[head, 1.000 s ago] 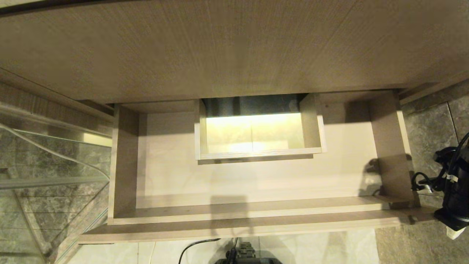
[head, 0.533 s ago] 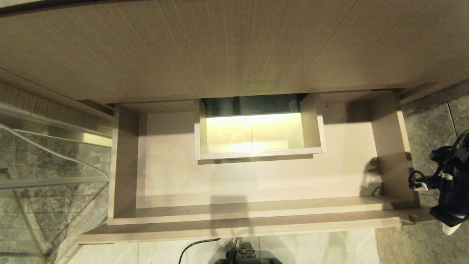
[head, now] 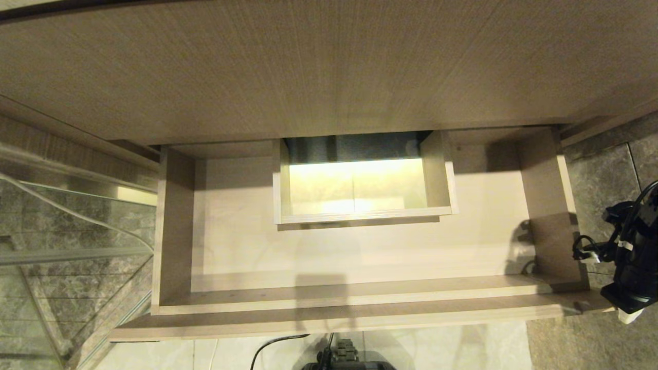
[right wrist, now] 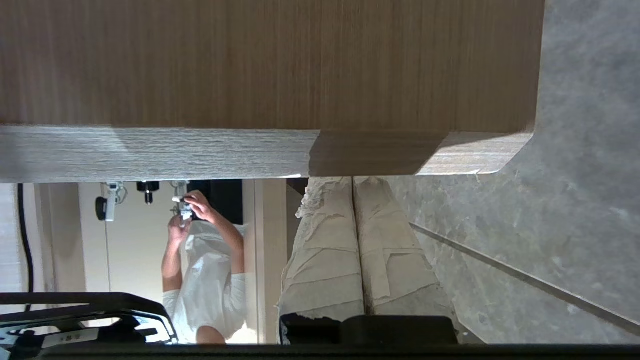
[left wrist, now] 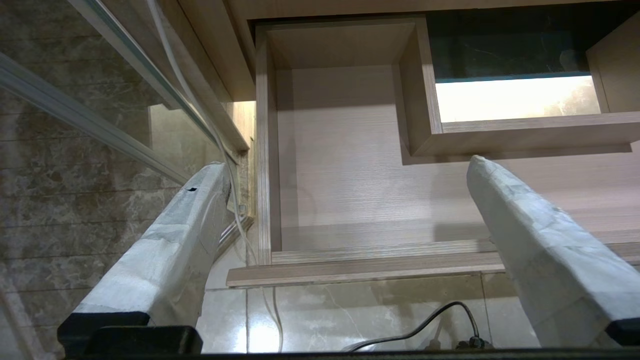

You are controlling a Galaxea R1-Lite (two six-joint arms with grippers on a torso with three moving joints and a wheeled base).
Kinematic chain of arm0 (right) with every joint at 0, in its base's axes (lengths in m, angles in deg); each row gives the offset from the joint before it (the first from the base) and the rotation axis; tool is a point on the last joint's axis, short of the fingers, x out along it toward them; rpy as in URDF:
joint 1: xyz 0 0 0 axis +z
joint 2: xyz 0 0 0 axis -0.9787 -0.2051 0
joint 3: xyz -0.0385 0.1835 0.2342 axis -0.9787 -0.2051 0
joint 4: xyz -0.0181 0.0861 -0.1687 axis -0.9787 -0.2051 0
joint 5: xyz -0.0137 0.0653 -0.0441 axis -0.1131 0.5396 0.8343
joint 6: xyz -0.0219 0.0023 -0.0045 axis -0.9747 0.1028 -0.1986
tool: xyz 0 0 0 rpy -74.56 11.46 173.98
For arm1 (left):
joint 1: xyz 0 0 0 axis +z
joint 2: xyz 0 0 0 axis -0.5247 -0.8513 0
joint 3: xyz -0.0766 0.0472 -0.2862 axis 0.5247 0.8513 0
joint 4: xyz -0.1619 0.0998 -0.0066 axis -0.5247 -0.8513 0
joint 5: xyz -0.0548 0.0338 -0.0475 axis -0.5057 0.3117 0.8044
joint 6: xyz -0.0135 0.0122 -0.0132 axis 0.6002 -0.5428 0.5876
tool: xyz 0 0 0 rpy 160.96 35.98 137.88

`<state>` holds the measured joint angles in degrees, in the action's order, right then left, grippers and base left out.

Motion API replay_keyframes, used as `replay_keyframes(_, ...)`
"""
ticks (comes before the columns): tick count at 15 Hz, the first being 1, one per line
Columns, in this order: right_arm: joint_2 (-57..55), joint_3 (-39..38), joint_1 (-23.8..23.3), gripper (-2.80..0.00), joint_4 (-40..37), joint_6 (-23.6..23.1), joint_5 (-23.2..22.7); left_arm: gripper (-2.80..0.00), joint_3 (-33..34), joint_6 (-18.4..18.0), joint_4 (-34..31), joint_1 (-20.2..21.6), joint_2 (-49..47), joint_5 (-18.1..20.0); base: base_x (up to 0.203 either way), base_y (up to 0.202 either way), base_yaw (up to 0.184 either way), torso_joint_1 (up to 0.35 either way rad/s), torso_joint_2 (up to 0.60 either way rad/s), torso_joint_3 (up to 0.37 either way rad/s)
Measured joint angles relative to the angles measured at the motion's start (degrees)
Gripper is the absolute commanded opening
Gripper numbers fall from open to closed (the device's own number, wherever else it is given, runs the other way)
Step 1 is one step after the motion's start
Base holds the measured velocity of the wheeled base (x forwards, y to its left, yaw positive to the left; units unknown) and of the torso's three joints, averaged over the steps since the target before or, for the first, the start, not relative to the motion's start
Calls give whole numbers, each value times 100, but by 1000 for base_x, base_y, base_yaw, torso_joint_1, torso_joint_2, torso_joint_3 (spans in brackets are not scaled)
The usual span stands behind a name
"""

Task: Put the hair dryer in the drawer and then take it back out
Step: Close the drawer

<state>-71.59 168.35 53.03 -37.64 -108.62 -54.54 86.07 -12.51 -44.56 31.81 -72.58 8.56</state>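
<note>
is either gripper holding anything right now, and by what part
Nothing is held. The right gripper has its jaws shut together, empty, by the drawer front's corner. The left gripper hangs open in front of the drawer, empty too.

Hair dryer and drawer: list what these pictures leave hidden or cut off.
- Hair dryer: in no view; the open drawer shows a bare floor.
- Right gripper: head view's right edge cuts off the arm; the wrist view shows it shut, fingertips under the drawer's front edge.
- Left gripper: outside the head view; open, holding nothing.
- Drawer's back: hidden under the cabinet top.
</note>
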Motion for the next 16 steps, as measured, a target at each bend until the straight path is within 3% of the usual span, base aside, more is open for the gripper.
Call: replay_keyframes(16,80,78,22,-280,962,102,-4,0,0,5,2,-3,0,0,0,0,0,0,0,0)
